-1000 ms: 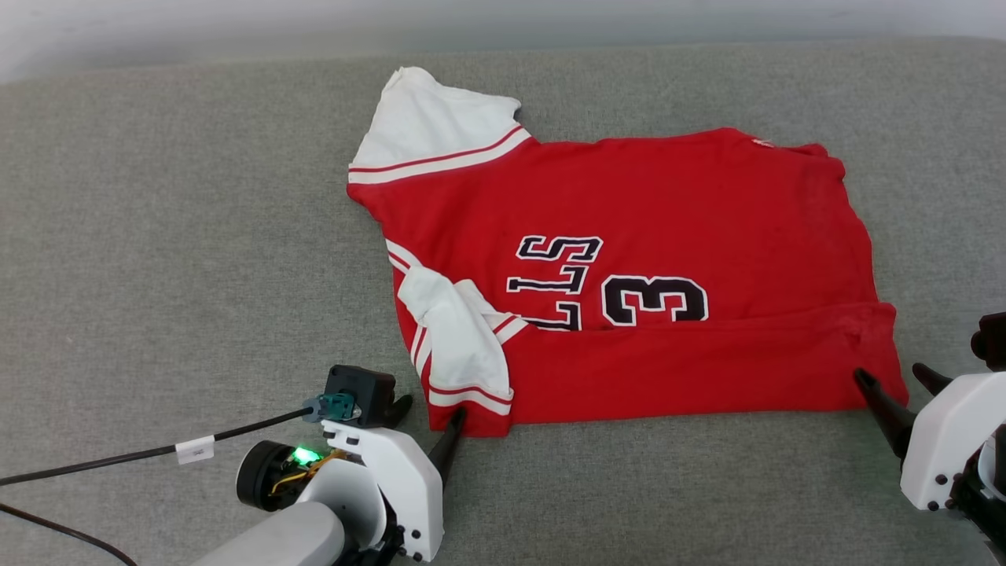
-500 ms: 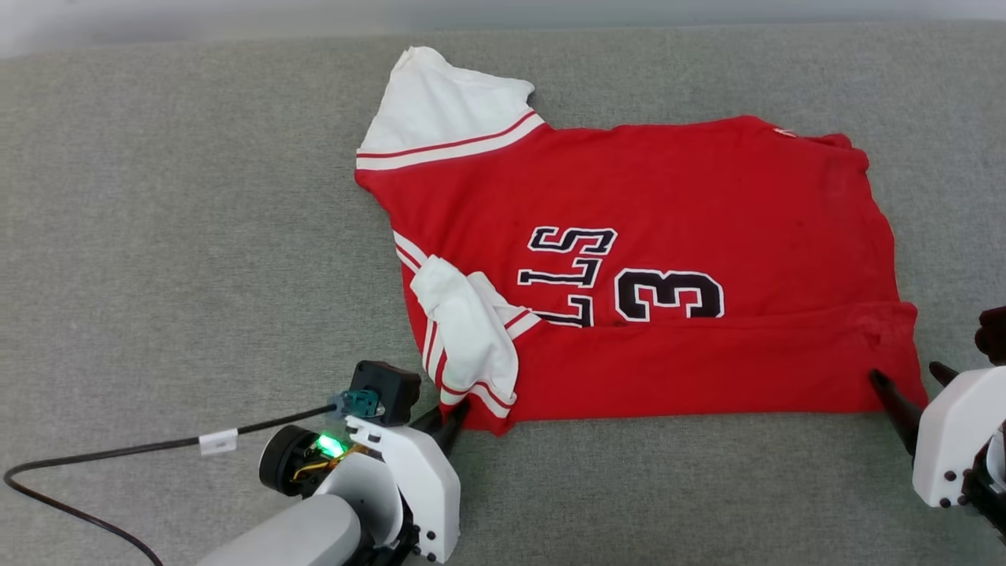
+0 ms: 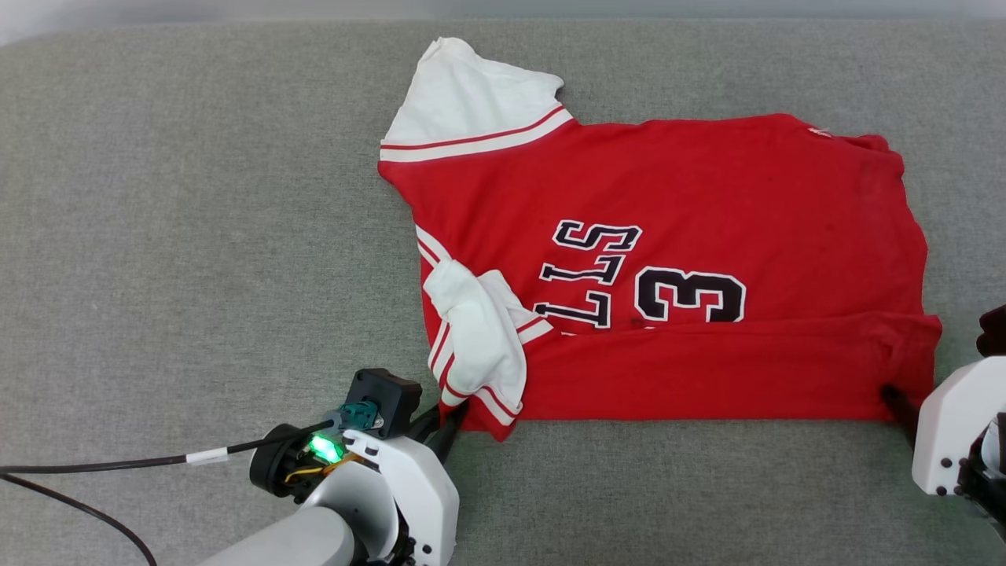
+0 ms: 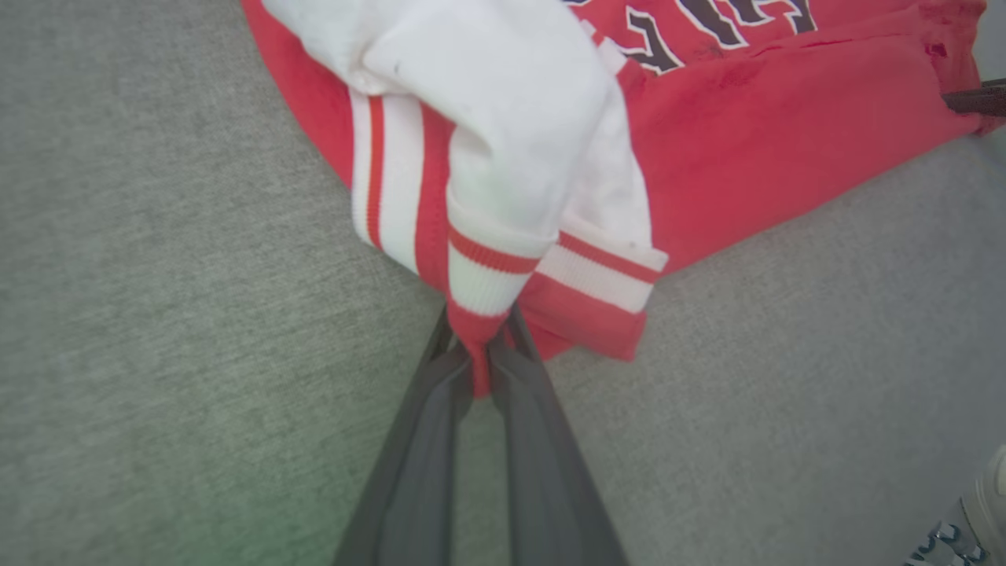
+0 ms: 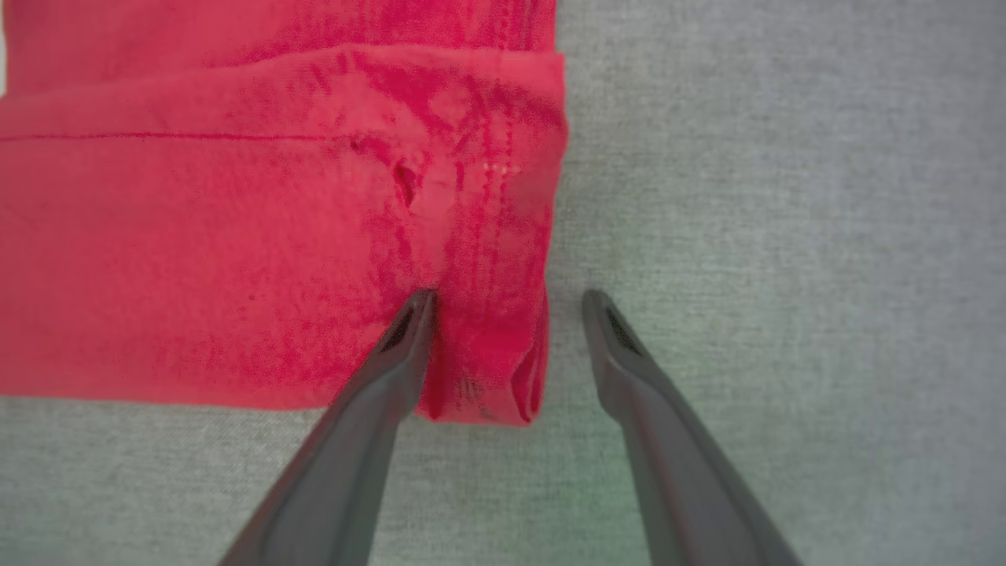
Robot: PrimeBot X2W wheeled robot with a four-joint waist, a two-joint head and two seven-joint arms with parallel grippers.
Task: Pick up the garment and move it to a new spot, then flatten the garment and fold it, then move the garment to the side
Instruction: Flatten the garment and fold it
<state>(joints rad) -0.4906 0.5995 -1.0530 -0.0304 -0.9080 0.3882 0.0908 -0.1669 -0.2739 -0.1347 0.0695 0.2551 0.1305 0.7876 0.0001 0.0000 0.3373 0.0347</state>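
The left gripper [image 4: 479, 334], open 1 second ago, now pinches the near sleeve corner of the jersey [image 3: 707, 189] on the gray mat [image 3: 196, 236], while the right gripper [image 5: 507, 303] stays wide, low around the other near corner.

Grey woven surface [image 3: 157, 236] spreads wide; pale band [image 3: 31, 16] along far edge.

**Left claw shut, right claw open**

Left claw [image 4: 478, 334] at lower left, pale forearm angled inward, dark fingers pinched together on a jersey [image 4: 731, 149] corner. Right claw [image 5: 509, 297] at lower right, fingers spread wide.
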